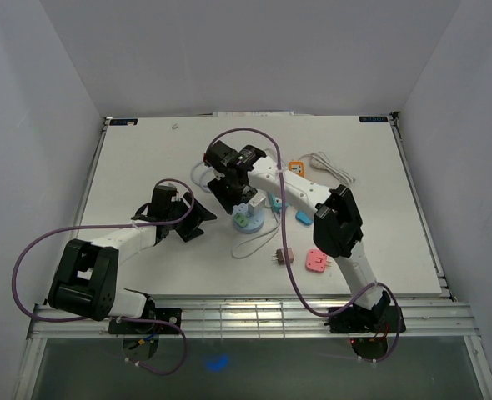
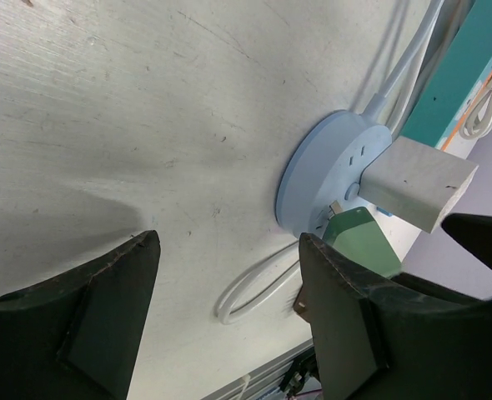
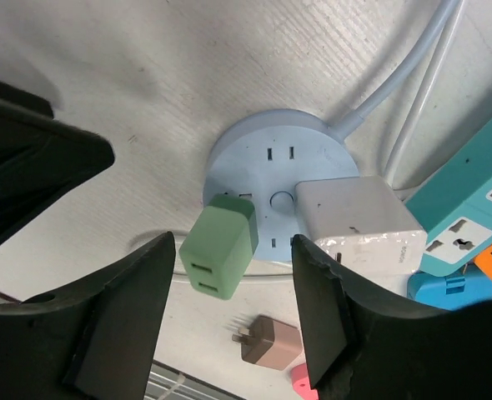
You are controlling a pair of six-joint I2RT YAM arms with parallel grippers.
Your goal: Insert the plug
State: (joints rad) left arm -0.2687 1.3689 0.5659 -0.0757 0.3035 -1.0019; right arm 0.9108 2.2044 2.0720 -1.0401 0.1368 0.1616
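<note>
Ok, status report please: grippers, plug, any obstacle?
Left gripper open, empty. Right gripper open, straddling green plug, no grip. Plug sits in round blue socket. White charger close beside.

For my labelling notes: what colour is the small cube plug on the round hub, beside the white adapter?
Green plug; right wrist view shows it best.

One round socket hub [image 3: 246,162], one green plug [image 3: 219,250], one white adapter [image 3: 358,225], one brown plug [image 3: 269,342], one pink plug [image 1: 316,261], one teal power strip [image 3: 471,208].

White worktop [image 1: 146,158]. On it: round blue socket hub [image 1: 253,227] mid-table, teal power strip [image 3: 479,171] just beside it, brown plug [image 1: 283,256] and pink adapter [image 1: 316,261] nearer, orange adapter [image 1: 297,167] and coiled white cable [image 1: 331,167] farther back.
</note>
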